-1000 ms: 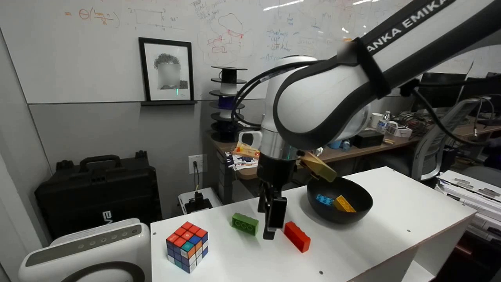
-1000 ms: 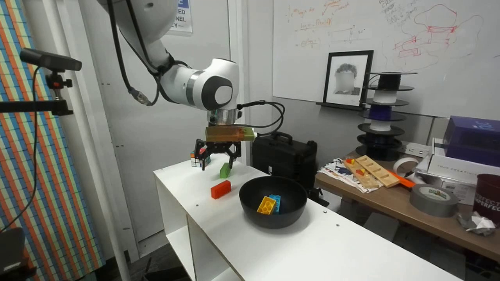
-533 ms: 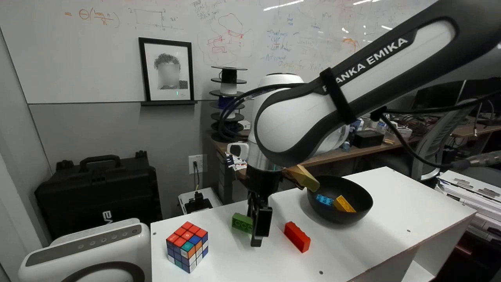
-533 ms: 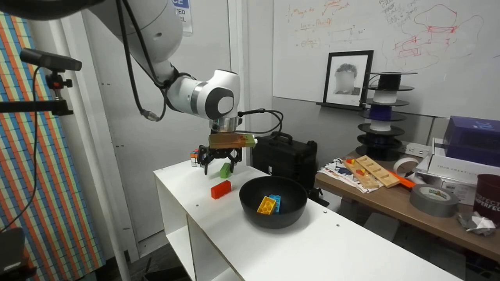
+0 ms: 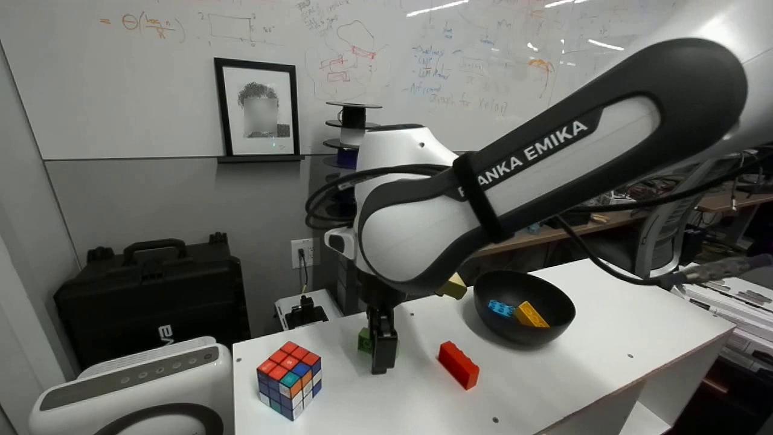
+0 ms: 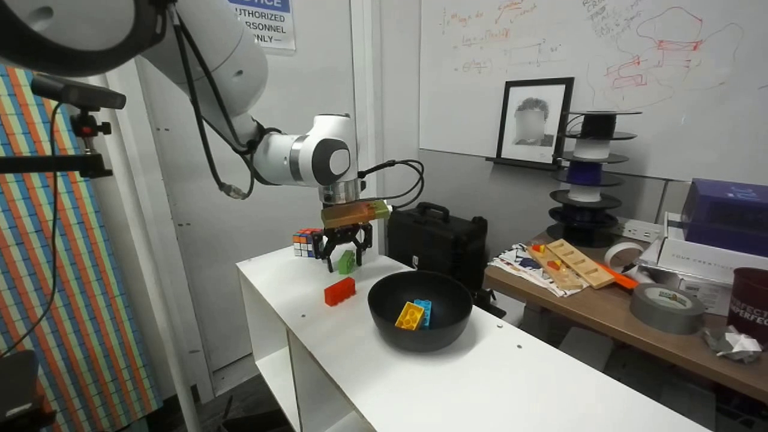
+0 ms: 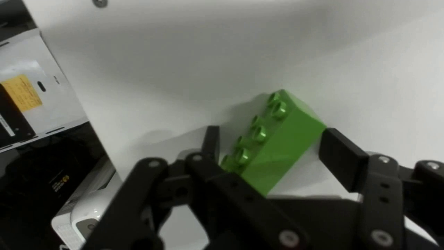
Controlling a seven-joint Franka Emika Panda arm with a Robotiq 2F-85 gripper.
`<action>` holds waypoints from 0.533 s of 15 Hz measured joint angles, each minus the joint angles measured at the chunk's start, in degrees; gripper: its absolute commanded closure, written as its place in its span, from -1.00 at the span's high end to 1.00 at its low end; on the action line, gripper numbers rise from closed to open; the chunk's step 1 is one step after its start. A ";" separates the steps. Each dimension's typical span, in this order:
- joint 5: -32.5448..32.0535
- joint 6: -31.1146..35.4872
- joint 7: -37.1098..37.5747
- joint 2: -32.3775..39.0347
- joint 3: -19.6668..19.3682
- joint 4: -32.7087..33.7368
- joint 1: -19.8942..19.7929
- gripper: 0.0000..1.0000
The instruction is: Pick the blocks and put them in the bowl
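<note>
The green block [image 7: 281,146] lies on the white table between the fingers of my gripper [image 7: 269,142] in the wrist view. The gripper is open and low around it; the block is skewed to the jaws. The right fingertip appears close to its corner; contact cannot be told. In both exterior views the gripper [image 5: 381,362] [image 6: 345,267] partly overlaps the green block [image 5: 364,341] [image 6: 346,263]. The red block [image 5: 459,365] [image 6: 339,291] lies on the table between gripper and bowl. The black bowl [image 5: 513,338] [image 6: 384,327] holds the yellow block [image 5: 531,315] and blue block [image 5: 500,308].
A multicoloured puzzle cube [image 5: 290,379] [image 6: 305,243] stands on the white table [image 5: 423,411] near the gripper, on the side away from the bowl. A black case [image 5: 151,296] and a white appliance [image 5: 133,386] stand beyond the table's end.
The gripper has come down and moved toward the green block, away from the bowl. Its fingers look closer together in an exterior view. The blocks and bowl have not moved.
</note>
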 measured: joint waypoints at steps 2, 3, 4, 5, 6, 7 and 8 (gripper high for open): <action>-1.69 -0.11 2.24 0.15 -1.83 1.07 1.82 -0.46; -2.50 -0.11 3.28 0.16 -2.45 1.38 2.49 -0.59; -3.06 -0.11 4.35 0.16 -2.88 1.63 2.99 -0.73; -3.41 -1.14 5.76 0.06 -3.32 1.91 3.45 -0.90; -3.57 -2.42 6.89 -0.09 -3.88 2.08 3.90 -0.85; -3.60 -3.25 7.70 -0.31 -4.40 2.08 4.26 -0.81; -3.60 -3.76 8.45 -0.63 -4.81 2.02 4.47 -0.81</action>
